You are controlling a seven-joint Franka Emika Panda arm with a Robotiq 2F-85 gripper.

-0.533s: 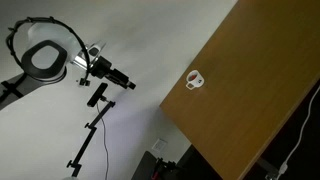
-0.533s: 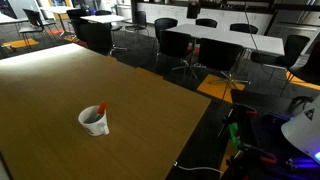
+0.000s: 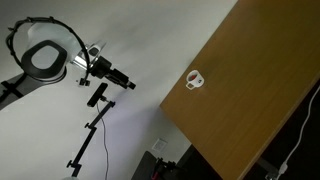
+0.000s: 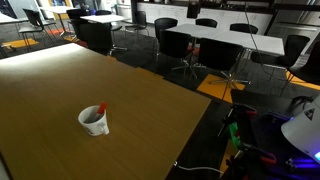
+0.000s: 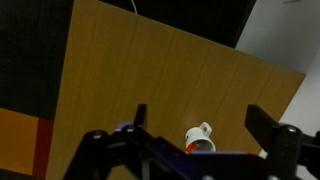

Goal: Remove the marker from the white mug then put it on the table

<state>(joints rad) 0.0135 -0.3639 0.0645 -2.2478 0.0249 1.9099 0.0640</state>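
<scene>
On the surface (image 4: 60,80), the white mug (image 4: 96,122) stands upright with the marker (image 4: 101,109) leaning inside it; in the wrist view your tool (image 5: 196,115) hangs above, jaws spread wide, holding nothing.

In an exterior view the mug (image 4: 95,122) stands on the table (image 4: 50,85), toward its near right part, and the marker (image 4: 101,110) leans inside it, top over the rim; beyond the table's far right edge, office chairs (image 4: 180,45) ring a long desk (image 4: 235,32). In the wrist view the mug sits low on the table, between the spread fingers of the gripper (image 5: 196,115); in an exterior view the robot arm (image 3: 46,56) hangs well left of the table.
</scene>
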